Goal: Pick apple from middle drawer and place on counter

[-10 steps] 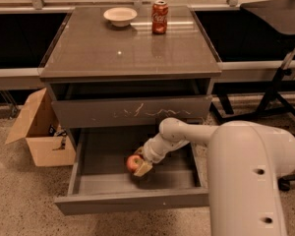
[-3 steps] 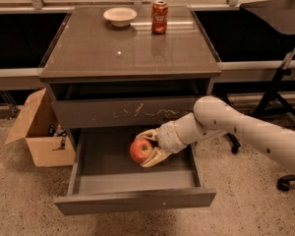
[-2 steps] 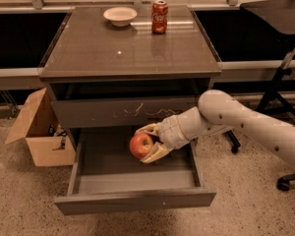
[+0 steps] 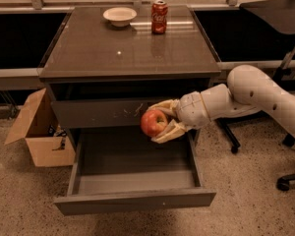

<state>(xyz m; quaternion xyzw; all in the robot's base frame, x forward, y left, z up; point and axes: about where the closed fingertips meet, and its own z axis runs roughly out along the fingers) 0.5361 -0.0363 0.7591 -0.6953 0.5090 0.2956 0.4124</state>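
Observation:
The red apple (image 4: 154, 122) with yellowish patches is held in my gripper (image 4: 160, 121), whose pale fingers (image 4: 167, 132) close around it from the right. The apple hangs in the air above the open middle drawer (image 4: 132, 196), level with the scratched drawer front above it. The middle drawer is pulled out and its grey interior shows nothing inside. The glossy counter (image 4: 128, 53) lies above and behind the gripper. My white arm (image 4: 246, 95) reaches in from the right.
A red cola can (image 4: 159, 16) and a white bowl (image 4: 119, 16) stand at the counter's back edge. An open cardboard box (image 4: 37, 132) sits on the floor left of the cabinet. Chair legs and wheels (image 4: 285, 181) stand at the right.
The gripper has lifted the apple out of the middle drawer and raised it, and the arm has drawn back to the right.

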